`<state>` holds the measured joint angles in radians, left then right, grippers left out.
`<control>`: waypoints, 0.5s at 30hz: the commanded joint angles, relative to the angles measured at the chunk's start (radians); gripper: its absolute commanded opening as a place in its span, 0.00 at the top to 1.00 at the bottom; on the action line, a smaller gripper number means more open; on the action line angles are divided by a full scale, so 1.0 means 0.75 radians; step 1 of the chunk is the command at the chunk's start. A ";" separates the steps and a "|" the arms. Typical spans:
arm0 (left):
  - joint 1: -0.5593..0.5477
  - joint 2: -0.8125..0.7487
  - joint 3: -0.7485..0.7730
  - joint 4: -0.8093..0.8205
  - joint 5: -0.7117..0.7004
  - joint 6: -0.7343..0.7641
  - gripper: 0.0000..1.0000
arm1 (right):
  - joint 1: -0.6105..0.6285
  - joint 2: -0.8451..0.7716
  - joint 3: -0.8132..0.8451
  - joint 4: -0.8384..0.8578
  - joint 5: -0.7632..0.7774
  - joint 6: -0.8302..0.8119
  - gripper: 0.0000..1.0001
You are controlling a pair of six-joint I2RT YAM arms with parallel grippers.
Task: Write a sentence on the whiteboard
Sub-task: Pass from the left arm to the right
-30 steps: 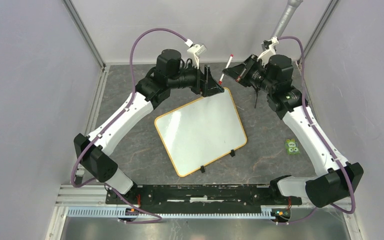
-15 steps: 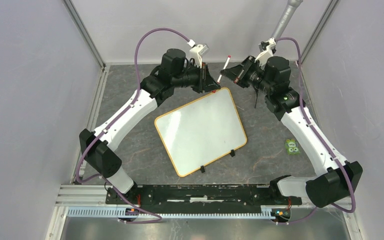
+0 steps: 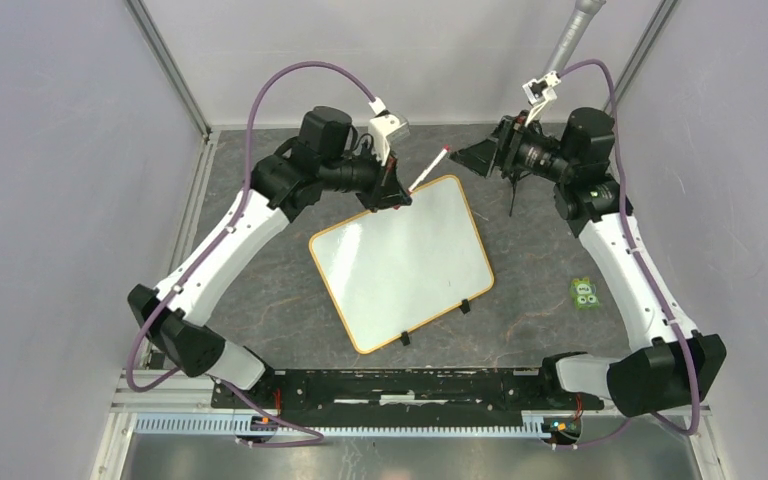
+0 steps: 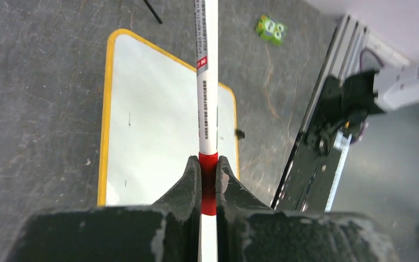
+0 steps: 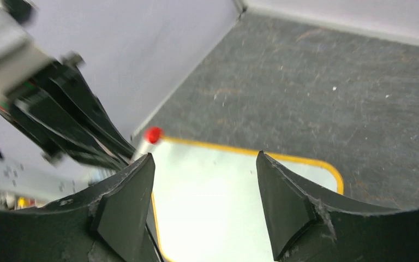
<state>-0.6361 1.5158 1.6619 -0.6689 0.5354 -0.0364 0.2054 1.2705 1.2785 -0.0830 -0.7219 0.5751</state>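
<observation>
Evidently a handover has just been completed. The whiteboard (image 3: 400,262) lies flat and askew on the grey table (image 3: 280,300) in the middle of the cell, just where it lay a second ago. No red writing shows on it in any view, so the sentence is not yet begun. The left arm has swung back a little toward its own side, and the right gripper has barely shifted. The left gripper (image 3: 397,193), spread wide a second ago, is now clenched on the marker (image 3: 428,168) just past the board's far edge. In the left wrist view both jaws pinch the pen's red band, and the white barrel runs out ahead above the board. The right gripper (image 5: 204,164), which carried the marker before, has released it and stands with jaws apart and nothing between them. Whether the marker's red end (image 3: 446,148) is cap or tip I cannot tell. By my reading the left arm must next pass the pen back to the right gripper.
</observation>
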 commanded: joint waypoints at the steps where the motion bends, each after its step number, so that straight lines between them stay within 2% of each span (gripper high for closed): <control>1: 0.001 -0.118 -0.005 -0.248 0.082 0.427 0.98 | -0.045 0.048 0.042 -0.250 -0.422 -0.393 0.25; 4: -0.002 -0.125 0.016 -0.365 0.086 0.570 0.98 | -0.045 0.069 0.054 -0.378 -0.564 -0.518 0.20; 10: -0.029 -0.089 0.068 -0.459 0.038 0.650 0.98 | -0.006 -0.039 -0.070 -0.156 -0.659 -0.425 0.13; 15: -0.099 -0.080 0.091 -0.459 -0.009 0.697 0.98 | 0.076 -0.036 -0.073 -0.143 -0.659 -0.389 0.17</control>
<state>-0.6662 1.4532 1.6737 -0.9913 0.5579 0.3889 0.2153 1.2655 1.2201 -0.2520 -1.1660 0.2764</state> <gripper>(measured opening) 0.088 0.844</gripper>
